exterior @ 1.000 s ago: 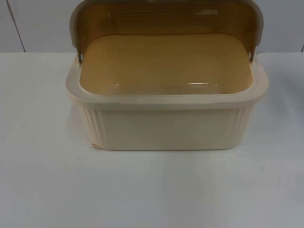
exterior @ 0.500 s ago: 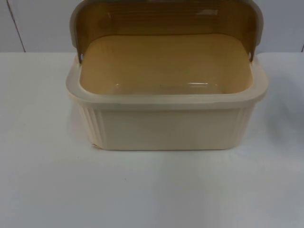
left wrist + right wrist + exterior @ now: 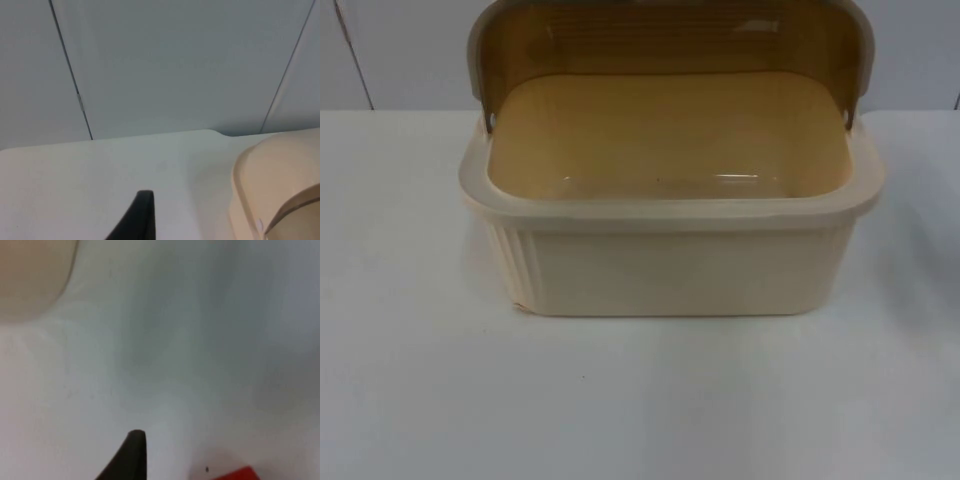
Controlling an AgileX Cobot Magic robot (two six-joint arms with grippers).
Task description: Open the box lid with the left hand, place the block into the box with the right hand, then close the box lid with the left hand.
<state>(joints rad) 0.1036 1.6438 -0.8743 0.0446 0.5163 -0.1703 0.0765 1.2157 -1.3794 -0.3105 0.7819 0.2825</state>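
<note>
The cream box (image 3: 670, 255) stands on the white desk (image 3: 640, 400) with its long axis running across the top view, from the left arm's side to the right arm's side. One long ribbed wall faces the camera, and the other long side lies toward the grey partition wall (image 3: 400, 50). Its translucent amber-brown lid (image 3: 670, 45) is swung up and stands nearly upright along that far side, hinged at the two far corners, so the opening faces upward. The inside of the box shows a bare, glossy tan floor.

In the left wrist view, the left gripper (image 3: 137, 220) shows as a single black fingertip over bare desk, just beside one rounded corner of the box (image 3: 275, 190), with the partition wall (image 3: 175, 65) behind. It has hold of nothing that can be seen, and how far its fingers are spread cannot be told.

In the right wrist view, the right gripper (image 3: 127, 457) also shows as one black fingertip above the desk. A red block (image 3: 239, 474) lies on the desk near that fingertip, apart from it, with just one edge of it visible, so its long axis and the way it points cannot be made out. A cream corner of the box (image 3: 35, 275) sits well apart from the block. Whether the right fingers are spread or closed cannot be told.
</note>
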